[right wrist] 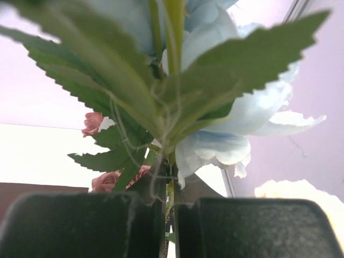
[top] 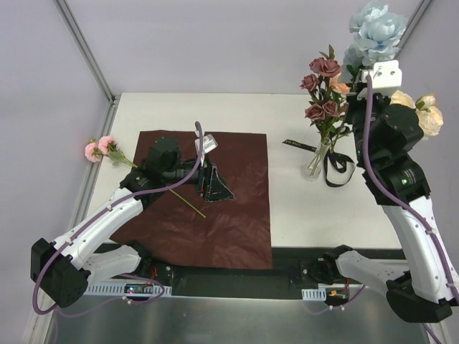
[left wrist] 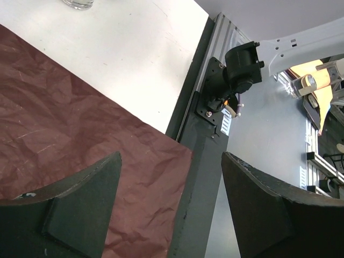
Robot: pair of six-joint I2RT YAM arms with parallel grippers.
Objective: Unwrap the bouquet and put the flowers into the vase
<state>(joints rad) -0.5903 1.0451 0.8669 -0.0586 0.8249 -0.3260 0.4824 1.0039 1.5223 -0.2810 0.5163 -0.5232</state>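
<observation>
The dark red wrapping paper (top: 215, 215) lies unfolded and flat on the table. My left gripper (top: 212, 184) hovers over it, open and empty; in the left wrist view it (left wrist: 171, 161) spans the paper's (left wrist: 64, 123) corner. A pink flower (top: 100, 148) lies at the paper's left, its thin stem (top: 189, 203) running under the left arm. The clear vase (top: 315, 161) holds mauve roses (top: 323, 86). My right gripper (right wrist: 172, 209) is raised above and right of the vase, shut on the stem of a pale blue flower (right wrist: 252, 113), whose bloom (top: 376, 29) stands high.
A black ribbon (top: 336, 163) lies beside the vase. Cream and peach blooms (top: 424, 111) show by the right arm's upper link; what carries them is hidden. The right arm's base (left wrist: 236, 75) sits at the near table edge. Frame posts stand at the back corners.
</observation>
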